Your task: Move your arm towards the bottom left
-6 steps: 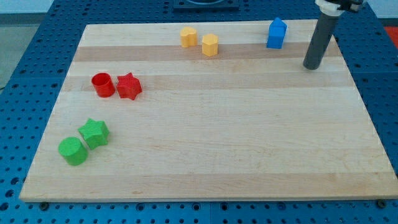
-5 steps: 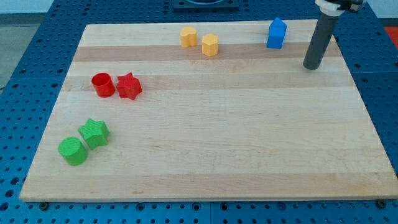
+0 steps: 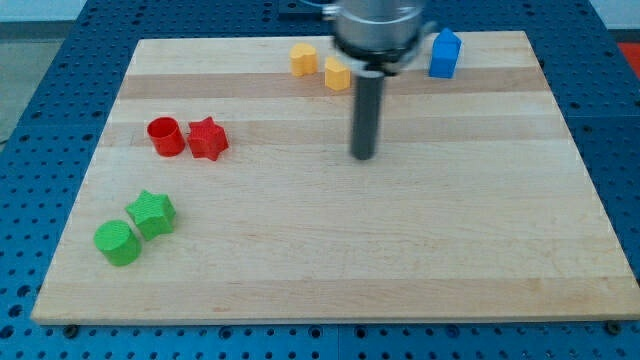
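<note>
My tip rests on the wooden board near its middle, slightly toward the view's top. It touches no block. A yellow hexagonal block sits just above and left of the rod, with a second yellow block further left. A blue block stands at the view's top right. A red cylinder and a red star sit side by side at the left. A green star and a green cylinder lie at the bottom left.
The board lies on a blue perforated table. The arm's blurred metal body hangs over the board's top edge, partly hiding the yellow hexagonal block's right side.
My tip has moved from the board's top right, beside the blue block, to the left and down toward the middle. No block has moved.
</note>
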